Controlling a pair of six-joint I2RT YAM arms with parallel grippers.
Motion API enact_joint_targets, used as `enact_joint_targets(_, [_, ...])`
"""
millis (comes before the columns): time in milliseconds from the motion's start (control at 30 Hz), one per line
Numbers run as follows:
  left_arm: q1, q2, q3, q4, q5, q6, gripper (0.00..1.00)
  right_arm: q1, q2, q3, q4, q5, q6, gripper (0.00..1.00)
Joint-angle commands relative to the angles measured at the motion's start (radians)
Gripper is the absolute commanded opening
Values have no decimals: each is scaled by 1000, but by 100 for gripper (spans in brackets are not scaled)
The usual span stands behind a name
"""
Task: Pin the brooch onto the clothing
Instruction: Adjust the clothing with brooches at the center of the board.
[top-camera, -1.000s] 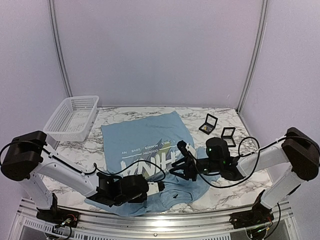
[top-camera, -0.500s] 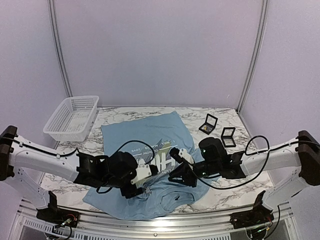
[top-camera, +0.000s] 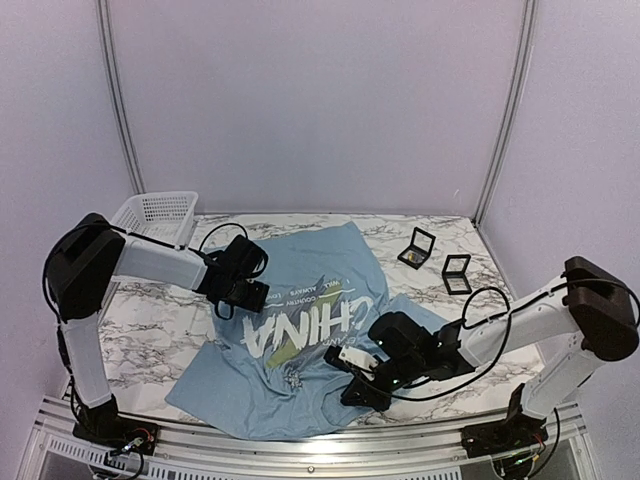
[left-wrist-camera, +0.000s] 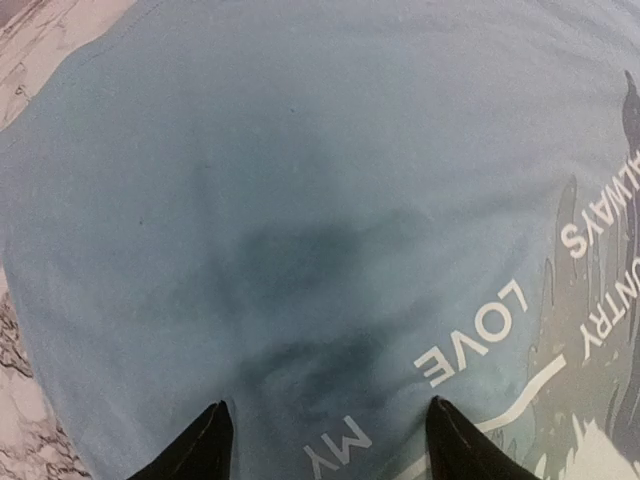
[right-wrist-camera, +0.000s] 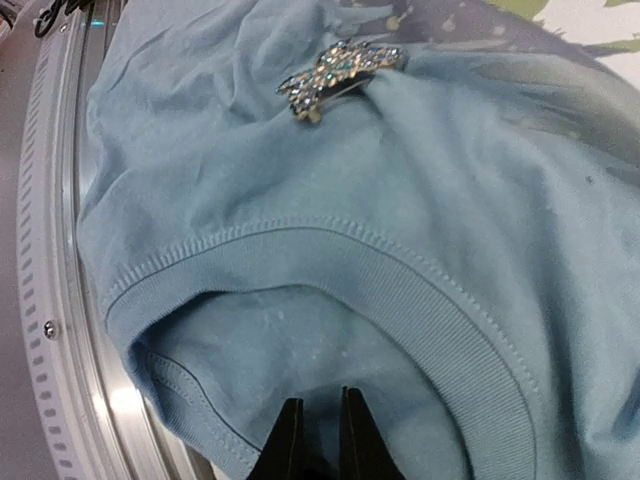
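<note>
Setting: Marble counter (top-camera: 170, 330) inside a pale lilac booth, with a light blue "CHINA" T-shirt (top-camera: 300, 265) spread across it.
Brooch: a small glittering piece (right-wrist-camera: 340, 72) lies on the shirt front just beside the ribbed collar (right-wrist-camera: 400, 290), at the near end close to the metal rail (right-wrist-camera: 55, 250). Whether its pin passes through the cloth cannot be seen.
Right claw: (right-wrist-camera: 320, 440) low over the neck opening, its fingers narrow and almost together. Whether cloth is nipped between them I cannot tell.
Left claw: (left-wrist-camera: 325, 450) spread wide and holding nothing, over the far left part of the shirt by the small lettering, well apart from the brooch.
Risk at the collar: if the pin is not fastened, a tug there would likely rumple the fabric and tip the brooch off towards the rail.
Risk at the far side: a drag by the wide claw could pull the whole shirt and shift the brooch away from the right claw.
Basket: a white mesh basket (top-camera: 150, 235) stands at the far left corner; nothing shows inside it from above.
Cases: two small black cases (top-camera: 417, 247) sit open at the far right, their contents too small to make out.
</note>
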Motion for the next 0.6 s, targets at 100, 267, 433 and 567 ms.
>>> enact_joint_targets(100, [81,155,174,-76,-46,-68,69,58,-74,-47,-135,25,153,10])
enact_joint_targets(267, [111,217,270,-98,-61,-44,70,59,-128,-54,-215,16,182,10])
enact_joint_targets(433, [110,216,314,-93,-63,35,71,57,-182,45,-254,-61,152,17])
enact_joint_targets(567, [80,107,283,-53,-102,116,73,-66,-166,237,-312,35,98,21])
